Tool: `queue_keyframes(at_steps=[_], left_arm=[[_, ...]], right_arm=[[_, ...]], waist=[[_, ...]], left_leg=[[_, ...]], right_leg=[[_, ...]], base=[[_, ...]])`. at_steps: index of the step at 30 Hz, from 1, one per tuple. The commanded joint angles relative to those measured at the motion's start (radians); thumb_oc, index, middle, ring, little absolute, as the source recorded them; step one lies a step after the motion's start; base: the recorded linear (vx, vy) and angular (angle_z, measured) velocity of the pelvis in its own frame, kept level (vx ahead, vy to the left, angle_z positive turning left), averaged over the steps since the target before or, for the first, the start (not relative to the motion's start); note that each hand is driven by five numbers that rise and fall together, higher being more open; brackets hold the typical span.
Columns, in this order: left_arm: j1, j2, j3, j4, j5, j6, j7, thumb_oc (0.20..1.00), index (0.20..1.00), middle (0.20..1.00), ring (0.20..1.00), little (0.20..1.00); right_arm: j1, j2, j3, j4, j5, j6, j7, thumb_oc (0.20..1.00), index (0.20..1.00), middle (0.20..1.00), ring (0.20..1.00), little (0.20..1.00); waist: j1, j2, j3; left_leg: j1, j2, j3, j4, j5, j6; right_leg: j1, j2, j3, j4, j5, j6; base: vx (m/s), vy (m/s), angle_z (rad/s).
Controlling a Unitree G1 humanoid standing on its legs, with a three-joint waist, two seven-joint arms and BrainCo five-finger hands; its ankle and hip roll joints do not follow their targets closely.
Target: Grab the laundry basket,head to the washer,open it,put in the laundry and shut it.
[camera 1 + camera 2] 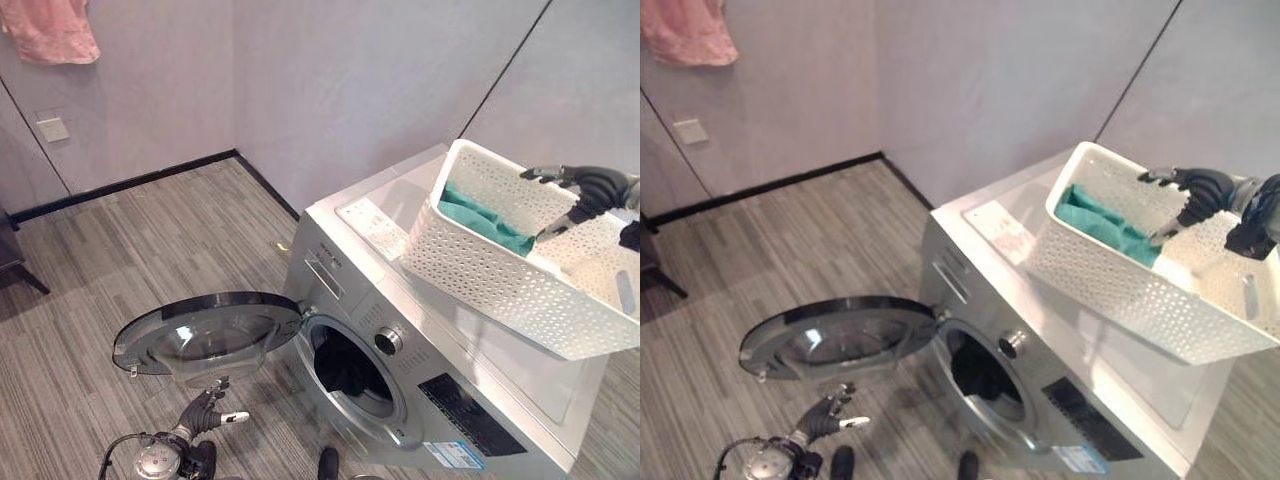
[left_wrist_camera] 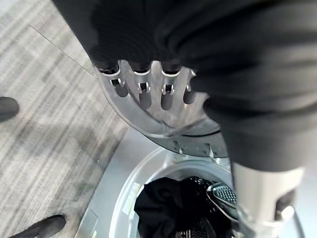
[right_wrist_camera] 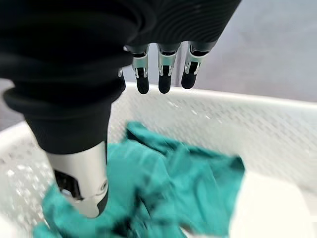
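The silver-grey washer (image 1: pixel 455 400) stands with its round door (image 1: pixel 205 335) swung wide open to the left. Dark laundry (image 2: pixel 168 208) lies inside the drum. On the washer's top sits the white perforated basket (image 1: pixel 500 280), holding a teal cloth (image 3: pixel 173 183) and a white cloth (image 3: pixel 262 208). My right hand (image 1: pixel 580 195) hovers over the basket, open, its fingers (image 3: pixel 159 74) straight above the teal cloth and touching nothing. My left hand (image 1: pixel 205 412) hangs well above the floor, by the open door, open and holding nothing.
A grey wall runs close behind the washer. A pink towel (image 1: pixel 50 30) hangs on the far wall above a wall switch (image 1: pixel 52 128). A dark piece of furniture (image 1: pixel 15 260) stands at the left edge. Striped grey floor stretches left of the door.
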Motion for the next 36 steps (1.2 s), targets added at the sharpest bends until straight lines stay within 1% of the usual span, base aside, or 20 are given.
queue_keyframes(at_steps=[1,4,8,10,17,21,24,25,28,30,32,36], left_arm=[[-0.07,0.011,-0.037,-0.054,-0.007,-0.035,-0.004,1.0,1.0,1.0,1.0,1.0],[-0.064,0.012,-0.048,-0.064,-0.017,-0.037,-0.006,1.0,1.0,1.0,1.0,1.0],[-0.059,0.016,-0.052,-0.058,-0.024,-0.036,-0.005,1.0,1.0,1.0,1.0,1.0],[-0.054,0.021,-0.054,-0.056,-0.026,-0.038,0.0,1.0,1.0,1.0,1.0,1.0],[-0.051,0.013,-0.051,-0.06,-0.043,-0.04,0.01,1.0,1.0,1.0,1.0,1.0],[-0.056,0.015,-0.057,-0.068,-0.048,-0.041,0.012,1.0,1.0,1.0,1.0,1.0],[-0.055,0.018,-0.059,-0.08,-0.054,-0.043,0.013,1.0,1.0,1.0,1.0,1.0],[-0.05,0.019,-0.059,-0.089,-0.057,-0.043,0.011,1.0,1.0,1.0,1.0,1.0],[-0.054,0.022,-0.06,-0.09,-0.057,-0.043,0.012,1.0,1.0,1.0,1.0,1.0],[-0.056,0.021,-0.058,-0.09,-0.055,-0.042,0.013,1.0,1.0,1.0,1.0,1.0],[-0.06,0.025,-0.061,-0.094,-0.049,-0.048,0.017,1.0,1.0,1.0,1.0,1.0],[-0.067,0.029,-0.067,-0.097,-0.051,-0.053,0.018,1.0,1.0,1.0,1.0,1.0]], right_arm=[[-0.094,-0.023,-0.069,0.025,-0.008,-0.002,-0.019,1.0,1.0,1.0,1.0,1.0],[-0.075,0.015,-0.088,0.034,-0.012,0.001,-0.027,1.0,1.0,1.0,1.0,1.0],[-0.097,0.048,-0.078,0.053,-0.019,0.005,-0.04,1.0,1.0,1.0,1.0,1.0],[-0.106,0.078,-0.087,0.069,-0.017,0.005,-0.057,1.0,1.0,1.0,1.0,1.0],[-0.105,0.111,-0.082,0.075,-0.021,-0.002,-0.071,1.0,1.0,1.0,1.0,1.0],[-0.101,0.126,-0.061,0.044,-0.027,0.001,-0.063,1.0,1.0,1.0,1.0,1.0],[-0.079,0.131,-0.036,0.013,-0.034,0.002,-0.043,1.0,1.0,1.0,1.0,1.0],[-0.048,0.131,-0.021,-0.003,-0.047,0.005,-0.021,1.0,1.0,1.0,1.0,1.0],[-0.013,0.14,-0.012,-0.007,-0.063,0.009,-0.005,1.0,1.0,1.0,1.0,1.0],[0.033,0.147,-0.007,-0.017,-0.086,0.014,0.022,1.0,1.0,1.0,1.0,1.0],[0.122,0.168,-0.021,-0.006,-0.099,0.019,0.053,1.0,1.0,1.0,1.0,1.0],[0.171,0.189,-0.024,-0.004,-0.1,0.024,0.077,1.0,1.0,1.0,1.0,1.0]], waist=[[0.051,0.002,0.037],[0.061,0.009,0.045],[0.071,0.014,0.055],[0.081,0.018,0.064],[0.092,0.021,0.074],[0.098,0.019,0.091],[0.102,0.02,0.104],[0.106,0.021,0.116],[0.108,0.022,0.127],[0.109,0.024,0.138],[0.117,0.031,0.157],[0.122,0.035,0.171]], left_leg=[[0.1,0.011,0.046,0.012,-0.112,0.026],[0.088,0.009,0.039,0.012,-0.109,0.026],[0.073,0.009,0.032,0.012,-0.103,0.025],[0.053,0.007,0.019,0.012,-0.1,0.025],[0.032,0.01,0.003,0.012,-0.092,0.024],[0.012,0.014,-0.007,0.012,-0.085,0.022],[-0.006,0.018,-0.015,0.012,-0.078,0.021],[-0.019,0.019,-0.021,0.012,-0.072,0.02],[-0.031,0.02,-0.026,0.012,-0.067,0.018],[-0.043,0.021,-0.03,0.012,-0.062,0.017],[-0.065,0.019,-0.044,0.012,-0.053,0.016],[-0.088,0.015,-0.051,0.012,-0.043,0.015]], right_leg=[[-0.02,-0.052,-0.009,0.047,-0.08,0.053],[-0.023,-0.054,-0.015,0.04,-0.078,0.052],[-0.029,-0.053,-0.02,0.034,-0.078,0.05],[-0.033,-0.052,-0.027,0.028,-0.078,0.047],[-0.041,-0.047,-0.032,0.027,-0.082,0.043],[-0.055,-0.042,-0.034,0.03,-0.086,0.04],[-0.067,-0.038,-0.039,0.031,-0.087,0.038],[-0.075,-0.036,-0.041,0.031,-0.087,0.037],[-0.083,-0.034,-0.043,0.032,-0.087,0.036],[-0.09,-0.033,-0.045,0.031,-0.087,0.036],[-0.104,-0.033,-0.05,0.033,-0.087,0.035],[-0.122,-0.035,-0.054,0.035,-0.087,0.034]], base=[[0.0,0.0,0.0],[0.0,0.0,0.0],[0.0,0.002,0.02],[0.0,-0.008,0.04],[0.0,-0.01,0.1],[-0.02,-0.023,0.06],[-0.03,-0.028,0.12],[-0.03,-0.028,0.08],[-0.02,-0.012,0.01],[-0.02,-0.01,0.01],[-0.04,-0.029,0.06],[-0.04,-0.011,0.1]])
